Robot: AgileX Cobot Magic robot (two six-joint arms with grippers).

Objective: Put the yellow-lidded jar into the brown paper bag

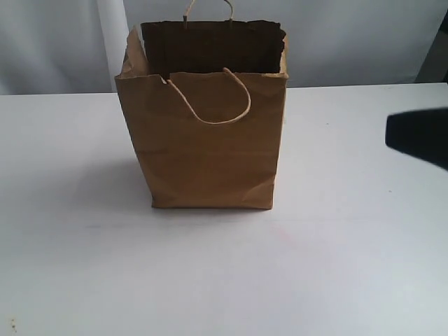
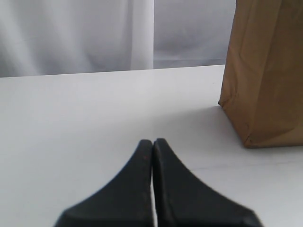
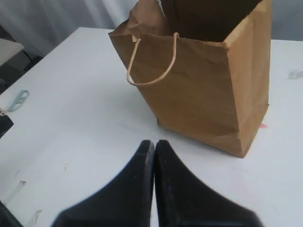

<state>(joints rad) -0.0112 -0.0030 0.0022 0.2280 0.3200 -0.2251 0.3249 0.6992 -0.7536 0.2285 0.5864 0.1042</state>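
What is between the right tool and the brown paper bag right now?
Only bare white table. In the right wrist view, nothing sits between the closed right tool and the brown paper bag.

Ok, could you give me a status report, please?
Left hand shut, empty; right hand shut, empty. Brown paper bag upright, mouth open. Jar not in view.

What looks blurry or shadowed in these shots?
Exterior view: brown paper bag fairly sharp, soft shadow on the table to its left, dark shape at the right edge blurred. Left and right wrist views: shut jaws out of focus up close, bag crisper.
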